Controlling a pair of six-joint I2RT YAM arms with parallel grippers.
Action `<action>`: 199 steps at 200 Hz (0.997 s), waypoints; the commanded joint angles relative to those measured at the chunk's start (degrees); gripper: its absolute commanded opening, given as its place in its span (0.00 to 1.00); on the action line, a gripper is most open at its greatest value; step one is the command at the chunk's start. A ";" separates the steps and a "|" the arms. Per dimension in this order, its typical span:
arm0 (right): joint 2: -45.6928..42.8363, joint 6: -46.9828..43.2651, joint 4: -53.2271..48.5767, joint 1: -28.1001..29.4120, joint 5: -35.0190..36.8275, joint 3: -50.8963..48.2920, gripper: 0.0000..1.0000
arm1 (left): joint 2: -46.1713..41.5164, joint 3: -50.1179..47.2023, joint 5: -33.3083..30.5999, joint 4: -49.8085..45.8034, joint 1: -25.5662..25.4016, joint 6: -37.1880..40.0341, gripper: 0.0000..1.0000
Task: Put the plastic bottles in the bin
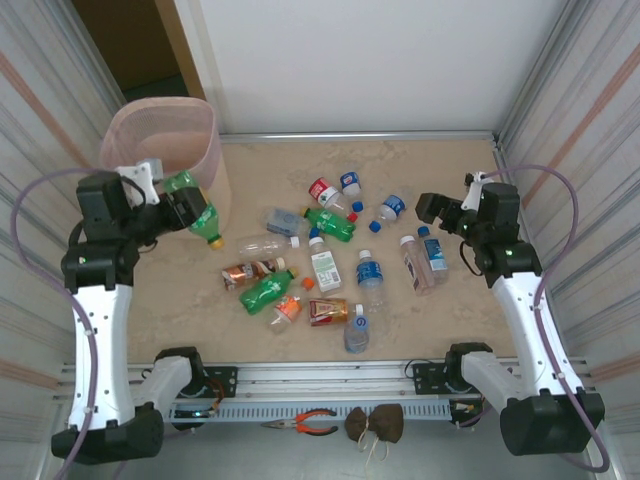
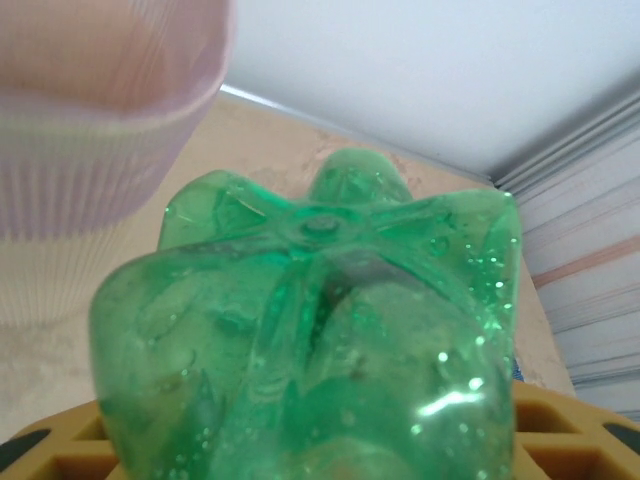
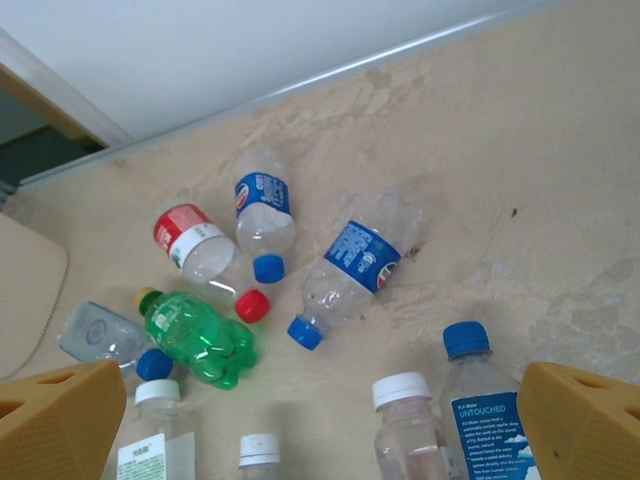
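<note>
My left gripper [image 1: 188, 206] is shut on a green bottle [image 1: 198, 212] with a yellow cap and holds it in the air beside the bin [image 1: 160, 140], a beige bin with a pink liner. In the left wrist view the green bottle's base [image 2: 320, 320] covers the jaws, and the bin's rim [image 2: 100, 90] sits at the upper left. My right gripper [image 1: 432, 208] hangs open above the right side of the pile. Between its yellow fingers [image 3: 585, 425] lie a blue-labelled clear bottle [image 3: 355, 262], a white-capped one [image 3: 410, 425] and a blue-capped one [image 3: 482, 405].
Several more plastic bottles [image 1: 320, 265] lie scattered over the middle of the beige table. Striped curtains close both sides and a white wall stands at the back. Pliers [image 1: 305, 422] and a brown object [image 1: 375, 423] lie beyond the near rail.
</note>
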 commanded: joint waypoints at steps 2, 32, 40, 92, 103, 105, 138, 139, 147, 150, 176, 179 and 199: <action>-0.50 -1.08 -1.16 0.17 0.41 2.91 0.99 | 3.24 6.30 1.63 -1.90 0.35 8.49 0.46; -0.23 -1.42 -2.33 0.30 0.41 4.80 0.99 | 10.17 16.16 -0.65 -4.53 0.35 13.43 0.45; -0.23 -1.53 -2.34 0.43 0.37 5.10 0.99 | 11.98 18.50 -1.45 -4.68 0.35 14.72 0.45; -0.32 -1.45 -3.67 1.45 0.93 7.11 0.99 | 24.65 36.32 -8.82 -6.40 0.46 21.72 0.44; -0.23 -1.43 -3.70 1.67 1.16 7.22 0.99 | 27.22 39.35 -9.93 -6.38 0.44 22.70 0.44; -0.23 -1.42 -3.73 1.76 1.19 7.32 0.99 | 27.68 39.89 -10.12 -6.37 0.52 22.90 0.44; 0.46 -1.40 -4.22 2.68 1.81 8.57 0.99 | 34.74 46.66 -12.22 -6.49 0.72 25.36 0.43; 0.51 -1.41 -4.20 2.66 1.86 8.62 0.99 | 34.92 46.84 -12.27 -6.51 0.67 25.40 0.43; 0.69 -1.42 -4.11 2.81 1.99 8.75 0.99 | 36.53 48.09 -12.40 -6.45 0.74 25.85 0.43; 0.76 -1.42 -4.02 2.91 2.06 8.80 0.99 | 37.03 48.51 -12.55 -6.45 0.75 26.07 0.43; 1.60 -1.42 -4.28 3.42 2.17 9.63 0.99 | 42.95 52.81 -13.21 -8.23 0.96 27.46 0.42; 1.60 -1.36 -4.29 3.47 2.18 9.63 0.99 | 43.62 53.27 -13.20 -8.47 0.96 27.53 0.42; 1.82 -1.33 -4.10 3.97 2.42 9.69 0.99 | 47.02 53.87 -13.04 -9.25 1.04 27.95 0.41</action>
